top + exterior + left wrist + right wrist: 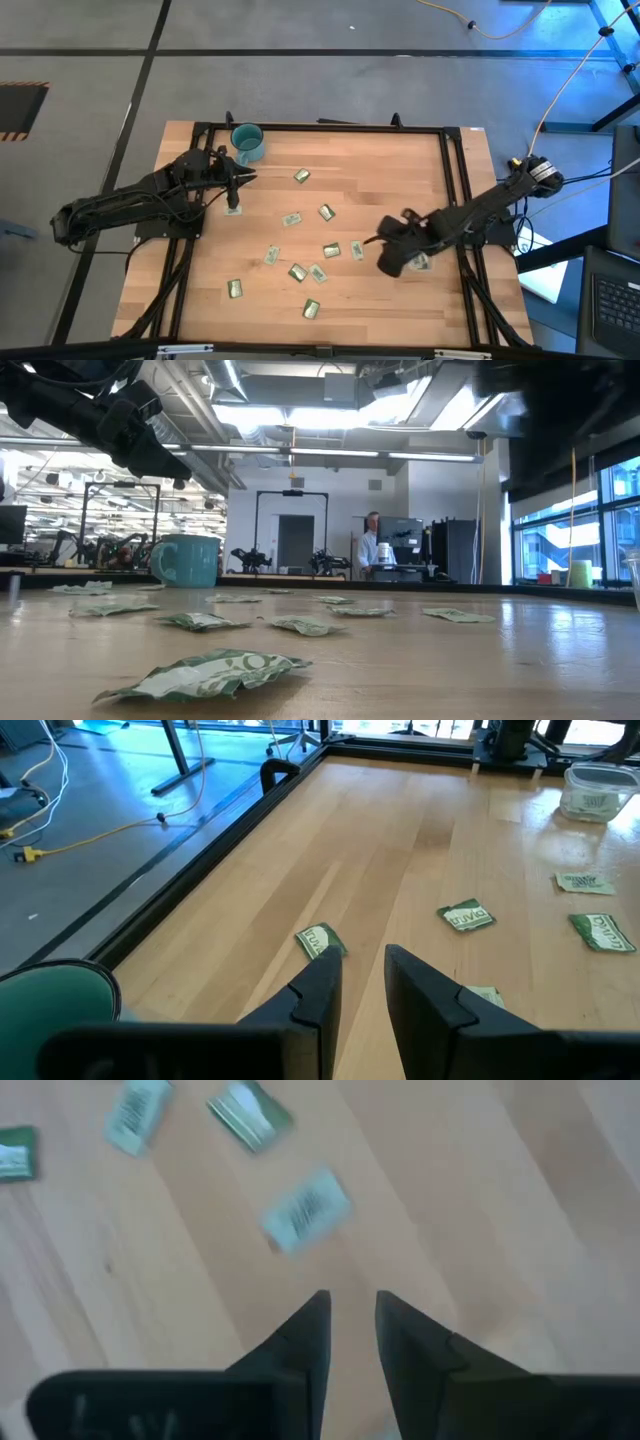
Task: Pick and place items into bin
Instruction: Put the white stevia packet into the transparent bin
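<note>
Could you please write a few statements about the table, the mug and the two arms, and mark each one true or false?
1. The teal mug stands near the table's far edge. True.
2. The right tool grips a packet. False: nothing sits between its slightly parted fingers.
3. Packets lie scattered over the wooden table. True.
4. The left tool hangs over the clear cup. False: the cup is on the opposite side.

Bright ceiling glare; right wrist view seemingly motion-blurred.
</note>
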Controlling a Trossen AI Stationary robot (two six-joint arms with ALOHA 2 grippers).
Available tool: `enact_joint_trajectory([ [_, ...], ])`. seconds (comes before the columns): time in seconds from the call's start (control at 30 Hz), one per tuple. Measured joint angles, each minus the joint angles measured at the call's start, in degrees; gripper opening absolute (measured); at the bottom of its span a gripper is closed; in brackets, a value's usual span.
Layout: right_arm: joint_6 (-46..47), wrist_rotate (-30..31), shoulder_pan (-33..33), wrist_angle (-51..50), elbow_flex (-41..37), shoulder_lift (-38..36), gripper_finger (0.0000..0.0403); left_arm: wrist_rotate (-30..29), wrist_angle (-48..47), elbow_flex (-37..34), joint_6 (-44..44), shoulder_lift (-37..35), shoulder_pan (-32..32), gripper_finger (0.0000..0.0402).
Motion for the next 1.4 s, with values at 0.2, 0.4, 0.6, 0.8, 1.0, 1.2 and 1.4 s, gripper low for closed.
enact_joint_trajectory([
  [0.2,-17.66,-4.63,-4.84,10.71,0.02,6.26,0.0086,0.02,0.0,0.0,-0.01,0.0,0.0,0.0074],
  [0.4,-25.52,-7.05,-5.6,15.04,0.02,14.03,0.0086,0.02,-0.04,0.0,-0.01,0.0,0.0,0.0074],
  [0.6,-25.89,-10.77,-5.71,18.89,0.02,19.88,0.0086,0.02,-0.04,-0.01,-0.01,0.0,0.0,0.0074],
  [0.8,-25.87,-11.39,-6.1,19.52,0.09,22.81,0.0086,0.0,-0.05,0.0,-0.01,0.0,0.01,0.0074],
  [1.0,-25.85,-12.82,-6.89,18.75,0.31,23.43,0.0086,0.0,-0.06,0.0,-0.01,0.0,0.0,0.0074],
  [1.2,-25.87,-12.82,-6.93,18.52,0.24,23.26,0.0065,0.0,-0.04,-0.02,-0.01,0.0,0.02,0.0074],
  [1.4,-25.85,-12.73,-6.98,18.07,0.2,23.25,0.0014,0.0,-0.05,-0.01,0.01,0.0,0.01,0.0074],
])
